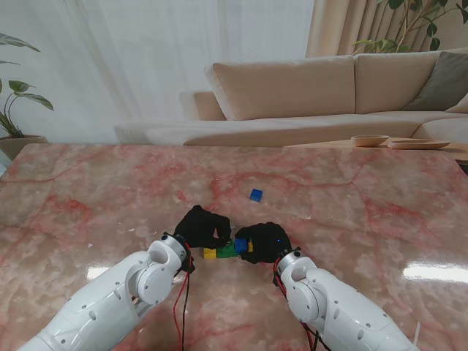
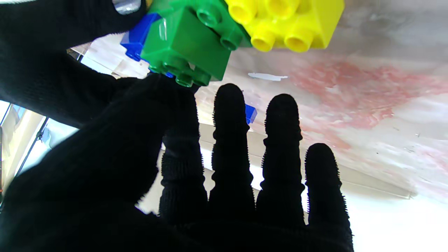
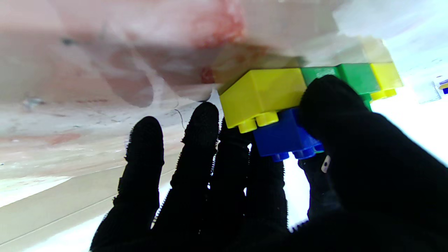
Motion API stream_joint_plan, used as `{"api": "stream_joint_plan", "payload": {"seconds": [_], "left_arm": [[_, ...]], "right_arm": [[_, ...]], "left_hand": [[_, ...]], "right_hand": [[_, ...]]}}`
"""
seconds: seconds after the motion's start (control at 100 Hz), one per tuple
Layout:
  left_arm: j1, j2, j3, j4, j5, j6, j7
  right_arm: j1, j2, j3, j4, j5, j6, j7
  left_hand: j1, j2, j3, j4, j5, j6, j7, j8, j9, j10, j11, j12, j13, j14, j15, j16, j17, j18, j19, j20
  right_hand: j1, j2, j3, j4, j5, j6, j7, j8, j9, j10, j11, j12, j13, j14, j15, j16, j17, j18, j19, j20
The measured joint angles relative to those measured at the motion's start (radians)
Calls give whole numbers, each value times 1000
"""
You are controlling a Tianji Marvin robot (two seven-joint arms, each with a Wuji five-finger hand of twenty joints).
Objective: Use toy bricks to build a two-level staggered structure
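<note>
A short row of bricks lies on the marble table between my two black-gloved hands. It runs yellow brick, two green bricks, yellow brick. On top sit a blue brick and a third green brick. My right hand rests its thumb against the blue brick, its fingers straight. My left hand has its four fingers straight and apart; only its thumb tip rests against the upper green brick's studs. The row's left-end yellow brick lies bare.
One loose blue brick lies farther from me, past the hands, also seen as the blue brick behind my left fingers. A beige sofa stands beyond the table's far edge, with two wooden dishes at the far right.
</note>
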Motion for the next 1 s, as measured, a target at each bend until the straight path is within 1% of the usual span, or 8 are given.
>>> {"api": "stream_joint_plan", "payload": {"seconds": [0.23, 0.25, 0.28, 0.31, 0.5, 0.57, 0.78, 1.0], "left_arm": [[-19, 4, 26, 18, 28, -18, 1], [-20, 5, 28, 20, 31, -20, 1], [-22, 5, 30, 21, 35, -22, 1], [-24, 6, 32, 23, 37, -24, 1], [-30, 10, 38, 24, 45, -26, -10], [-33, 12, 38, 20, 52, -26, -20], [-34, 26, 37, -11, 75, -15, -67], [-46, 36, 56, -24, 102, -8, -80]], "right_arm": [[0, 0, 0, 0, 0, 0, 0], [0, 0, -1, 0, 0, 0, 0], [0, 0, -1, 0, 0, 0, 0], [1, 0, -1, 1, 1, 0, -1], [1, 0, -2, 1, 1, -1, -1], [1, 0, -2, 1, 1, -2, -1], [1, 0, -1, 0, 1, -2, 2], [1, 0, -1, -1, 2, -2, 3]], "left_hand": [[-4, -4, -1, 0, 9, -7, 16, -9, 0, -5, -3, -2, 0, 0, 0, 0, 0, 0, 0, 0], [-4, -5, -1, -7, 9, -11, 16, -9, 0, -5, -6, -5, 0, 0, 0, 0, 0, 0, 0, 0], [-4, -14, -1, -8, 10, -18, 17, -9, 9, -6, -20, -11, 2, 0, 0, 0, 1, 0, 0, 0], [-4, -14, -1, -16, 19, -20, 16, -9, 16, -6, -23, -14, 23, 0, 0, 0, 1, 0, 0, 0], [-6, -14, -2, -18, 19, -44, 20, -9, 28, -6, -41, -31, 26, 0, 0, 0, 12, 0, 1, 0], [-6, -14, -4, -18, 14, -54, 27, -10, 28, -6, -44, -38, 26, 0, 0, 0, 12, 0, 1, 0], [-6, -14, -10, -18, 15, -58, 27, -18, 28, -6, -52, -40, 31, 0, 0, -3, 13, 0, 1, 0], [-6, -14, -14, -18, 23, -60, 38, -18, 37, -6, -53, -40, 31, 0, 0, -3, 13, 0, 1, 0]], "right_hand": [[0, -1, 0, 0, 1, -2, 2, -9, 1, 0, 0, 0, 5, -1, -2, 0, 1, 0, 0, 0], [0, -1, 0, 0, 1, -2, 2, -9, 1, 0, 0, 0, 6, -1, -2, 0, 1, 0, 0, 0], [0, -1, 0, 0, 1, -2, 2, -9, 1, 0, 0, 0, 6, -1, -2, 0, 1, 0, 0, 0], [0, -1, 0, 0, 1, -2, 2, -9, 1, 0, 0, 0, 6, -1, -2, 0, 1, 0, 0, 0], [0, -3, 0, 0, 1, -4, 4, -9, 4, 0, -1, 0, 6, -1, -2, 0, 1, 0, 0, 0], [0, -3, 0, 0, 1, -4, 9, -10, 4, 0, -2, 0, 6, -1, -2, 0, 1, 0, 0, 0], [0, -8, -1, 0, 1, -6, 11, -10, 5, -1, -2, 0, 6, -1, -2, 0, 2, 0, 0, 0], [0, -8, -1, 0, 1, -7, 12, -12, 8, -3, -2, 0, 6, -1, -2, 0, 2, 0, 2, 0]]}}
